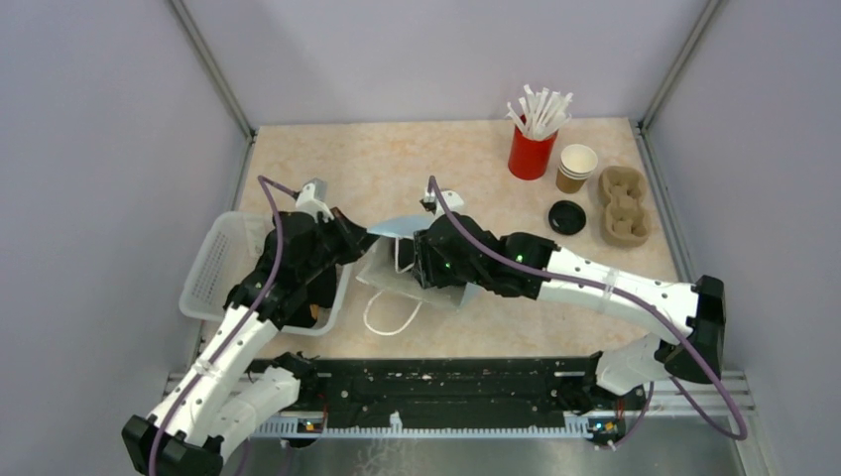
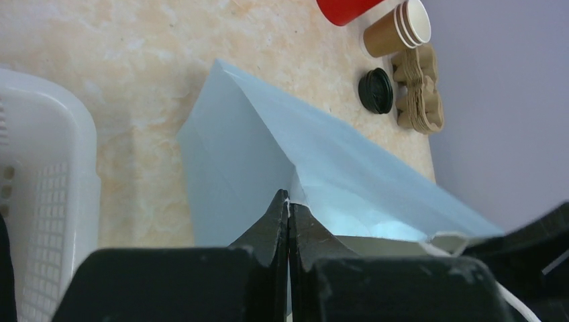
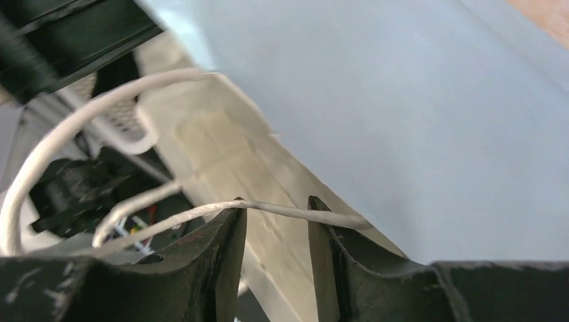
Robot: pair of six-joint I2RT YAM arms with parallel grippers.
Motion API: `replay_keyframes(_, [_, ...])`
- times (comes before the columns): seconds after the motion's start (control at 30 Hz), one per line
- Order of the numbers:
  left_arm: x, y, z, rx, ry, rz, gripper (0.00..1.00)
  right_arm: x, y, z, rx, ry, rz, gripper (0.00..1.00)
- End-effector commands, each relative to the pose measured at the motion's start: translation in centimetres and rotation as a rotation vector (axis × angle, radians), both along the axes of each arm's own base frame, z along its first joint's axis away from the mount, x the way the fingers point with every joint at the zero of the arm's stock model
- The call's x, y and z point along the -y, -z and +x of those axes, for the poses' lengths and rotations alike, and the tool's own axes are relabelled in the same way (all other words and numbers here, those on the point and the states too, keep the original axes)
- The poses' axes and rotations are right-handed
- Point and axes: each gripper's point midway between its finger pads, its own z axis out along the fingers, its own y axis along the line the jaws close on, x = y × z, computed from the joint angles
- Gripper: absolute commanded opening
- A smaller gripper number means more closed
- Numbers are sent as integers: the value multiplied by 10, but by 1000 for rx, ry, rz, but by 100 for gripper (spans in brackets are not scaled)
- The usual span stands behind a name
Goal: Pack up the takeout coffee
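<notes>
**Q:** Where is the takeout coffee?

**A:** A nested stack of small brown kraft-paper cups, white inside, stands upright at the far right of the tabletop. To its left is a red cup of white straws, and to its right a brown moulded-pulp cup carrier. A round black lid lies flat just in front of the cups, beside the carrier. All of these sit outside the bag.

**Q:** And the bag?

**A:** A pale blue paper bag is held up near the middle of the tabletop, well apart from the cups, with its open end toward the arms. A white plastic basket sits just beside it on the left.

**Q:** What are the two arms doing?

**A:** Both reach in to the bag's open end, one from each side. In the left wrist view, the left jaws are pressed together and pinch a thin edge of the bag where the blue paper folds. In the right wrist view, the right jaws stand apart with a clear gap between them. A white cord handle of the bag runs across their tips, and the blue side of the bag fills the view behind it. The jaws do not clamp the cord.
</notes>
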Motion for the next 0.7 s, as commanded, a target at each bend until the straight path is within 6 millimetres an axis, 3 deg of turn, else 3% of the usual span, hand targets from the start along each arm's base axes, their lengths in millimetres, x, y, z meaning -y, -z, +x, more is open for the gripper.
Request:
replay_keyframes(0.0, [-2,15,-24,-39,46,-1,0,30,5,26,89,229,-41,39])
replay_keyframes(0.27, [0,19,-38,-74,91,3,0,75,21,34,163,340,-248,48])
replay_keyframes(0.5, [-1,22,-38,-161,76,28,0,81,12,37,226,302,-254,59])
replay_keyframes(0.67, [-1,15,-35,-155,70,32,0,84,10,34,231,291,-212,59])
